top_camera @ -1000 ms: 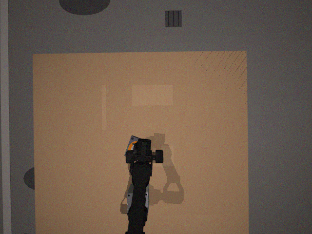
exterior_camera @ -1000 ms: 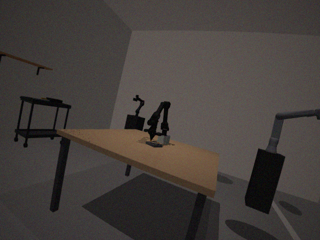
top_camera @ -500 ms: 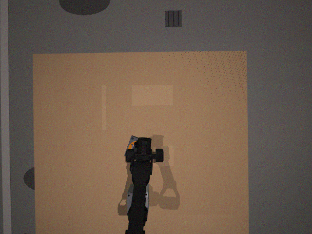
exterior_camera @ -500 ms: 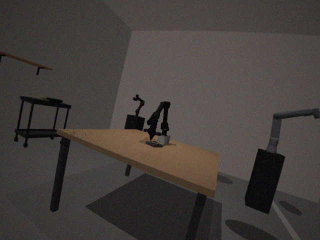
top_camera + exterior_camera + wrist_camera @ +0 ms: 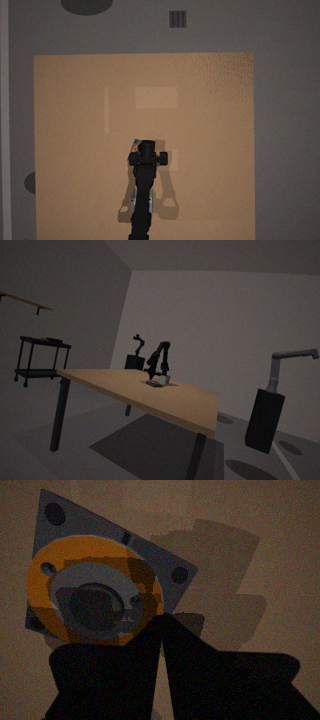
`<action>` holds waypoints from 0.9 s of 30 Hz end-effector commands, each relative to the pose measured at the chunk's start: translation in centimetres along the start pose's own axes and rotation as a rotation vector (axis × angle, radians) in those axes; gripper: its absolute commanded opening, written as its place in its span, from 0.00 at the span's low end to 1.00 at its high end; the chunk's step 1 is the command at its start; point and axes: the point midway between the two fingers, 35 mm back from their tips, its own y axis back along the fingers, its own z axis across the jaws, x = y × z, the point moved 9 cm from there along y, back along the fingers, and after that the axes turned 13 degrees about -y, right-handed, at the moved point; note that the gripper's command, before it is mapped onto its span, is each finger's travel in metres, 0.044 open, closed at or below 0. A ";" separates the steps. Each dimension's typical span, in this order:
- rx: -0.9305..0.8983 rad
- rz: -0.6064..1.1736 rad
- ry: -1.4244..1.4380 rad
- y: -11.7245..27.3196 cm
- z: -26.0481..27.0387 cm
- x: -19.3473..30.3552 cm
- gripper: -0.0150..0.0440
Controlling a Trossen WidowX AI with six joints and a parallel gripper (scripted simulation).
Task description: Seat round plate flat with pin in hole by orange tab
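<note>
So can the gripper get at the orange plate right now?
Probably yes: the gripper, jaws shut and empty, sits right at the edge of the orange plate with nothing between them.

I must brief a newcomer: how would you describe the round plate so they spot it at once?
On the tan table, look just ahead of the arm's shut gripper, where a grey square base lies. The round plate sits on that base: a wide orange ring around a grey hub, the only round, orange part there.
</note>
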 end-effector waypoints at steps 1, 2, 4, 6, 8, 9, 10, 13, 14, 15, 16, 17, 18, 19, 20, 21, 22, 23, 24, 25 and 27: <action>-0.009 -0.021 0.002 0.3 0.2 -0.7 0.25; -0.009 -0.021 0.002 0.3 0.2 -0.7 0.25; -0.009 -0.021 0.002 0.3 0.3 -0.7 0.25; -0.009 -0.021 0.002 0.3 0.3 -0.7 0.25; -0.009 -0.021 0.002 0.2 0.3 -0.8 0.25; -0.009 -0.021 0.002 0.2 0.3 -0.9 0.25; -0.009 -0.021 0.002 0.2 0.3 -0.9 0.25; -0.009 -0.021 0.002 0.3 0.3 -0.9 0.25; -0.009 -0.021 0.002 0.3 0.3 -0.9 0.25; -0.009 -0.021 0.002 0.3 0.3 -0.9 0.25; -0.009 -0.021 0.002 0.3 0.3 -0.9 0.25; -0.009 -0.021 0.002 0.2 0.3 -0.9 0.25; -0.009 -0.021 0.002 0.2 0.3 -0.9 0.25; -0.009 -0.021 0.002 0.2 0.3 -0.9 0.25; -0.009 -0.021 0.002 0.2 0.3 -0.9 0.25; -0.009 -0.021 0.002 0.2 0.3 -0.9 0.25; -0.009 -0.021 0.002 0.2 0.3 -0.9 0.25; -0.009 -0.021 0.002 0.2 0.3 -0.9 0.25; -0.009 -0.021 0.002 0.2 0.4 -0.9 0.25; -0.009 -0.021 0.002 0.2 0.4 -1.0 0.25; -0.009 -0.021 0.002 0.3 0.4 -1.1 0.25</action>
